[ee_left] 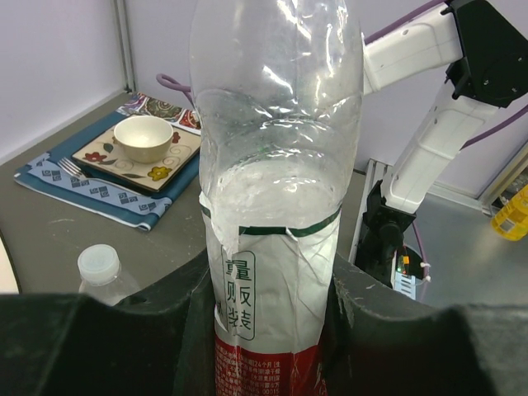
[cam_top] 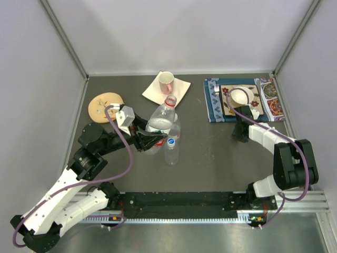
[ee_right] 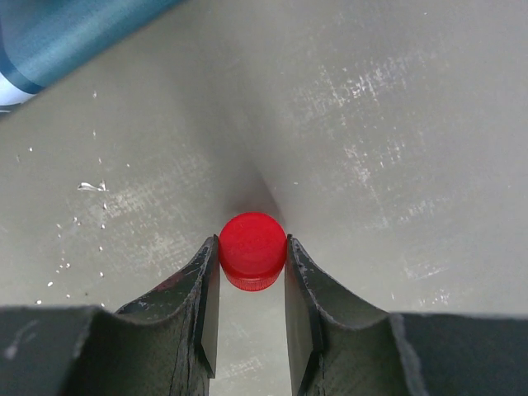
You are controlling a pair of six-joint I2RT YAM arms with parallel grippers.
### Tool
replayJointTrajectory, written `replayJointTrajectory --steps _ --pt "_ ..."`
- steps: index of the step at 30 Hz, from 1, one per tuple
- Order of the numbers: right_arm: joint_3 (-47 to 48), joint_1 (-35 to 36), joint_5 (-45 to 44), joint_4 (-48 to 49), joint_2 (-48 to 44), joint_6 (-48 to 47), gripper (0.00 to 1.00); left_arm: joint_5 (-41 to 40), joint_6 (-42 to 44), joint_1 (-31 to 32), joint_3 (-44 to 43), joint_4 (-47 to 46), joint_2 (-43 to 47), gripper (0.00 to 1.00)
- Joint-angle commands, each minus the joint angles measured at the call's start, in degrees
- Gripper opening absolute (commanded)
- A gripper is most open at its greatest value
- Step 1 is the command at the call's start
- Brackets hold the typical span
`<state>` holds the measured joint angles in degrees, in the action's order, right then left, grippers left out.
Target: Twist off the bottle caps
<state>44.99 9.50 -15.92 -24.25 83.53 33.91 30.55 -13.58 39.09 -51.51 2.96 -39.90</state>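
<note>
Presently, item one: the red cap (ee_right: 252,250), off its bottle, is sitting pinched between the two fingers of the right gripper (cam_top: 240,136). That gripper is hanging low over the bare table (cam_top: 210,158) at right, just near of the blue placemat (cam_top: 213,108); whether the cap is touching the surface cannot be told. Item two: the parent bottle (ee_left: 272,206), clear and labelled, is being clamped about its middle by the left gripper (cam_top: 154,139) at centre. It is leaning with its neck toward the far side, the mouth apparently bare but for a red ring. Item three: a second bottle (cam_top: 172,153), wearing a blue-looking cap (cam_top: 171,141), is waiting just beside the held one, apparently upright and not yet opened. Outlying: a white bowl (cam_top: 241,96) is resting on the placemat at far right, a mug (cam_top: 166,80) at far centre. Step in hand, by judgement: disposing of the first cap, the unscrewing here being done. The next move is calling for lowering the cap, parting the right fingers and lifting clear. The open bottle is then wanting a steady set-down, without knocking its neighbour, before the capped one is taken up.
</note>
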Motion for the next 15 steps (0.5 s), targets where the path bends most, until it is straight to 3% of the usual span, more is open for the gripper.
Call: replayJointTrajectory --steps 1,3,10,15 --pt "0.53 -0.53 1.24 1.93 1.72 -1.22 0.13 -0.05 -0.92 -0.07 0.27 -4.37 0.35 0.37" --pt "0.8 -0.53 2.38 1.93 2.51 -1.48 0.17 -0.05 -0.74 -0.07 0.18 -4.11 0.44 0.37" --pt "0.27 -0.62 4.93 1.93 1.82 -1.39 0.46 -0.05 -0.83 -0.07 0.44 -3.84 0.7 0.37" --pt "-0.78 -0.53 5.64 1.93 0.24 -1.39 0.54 -0.05 -0.92 -0.07 0.79 -3.84 0.7 0.37"
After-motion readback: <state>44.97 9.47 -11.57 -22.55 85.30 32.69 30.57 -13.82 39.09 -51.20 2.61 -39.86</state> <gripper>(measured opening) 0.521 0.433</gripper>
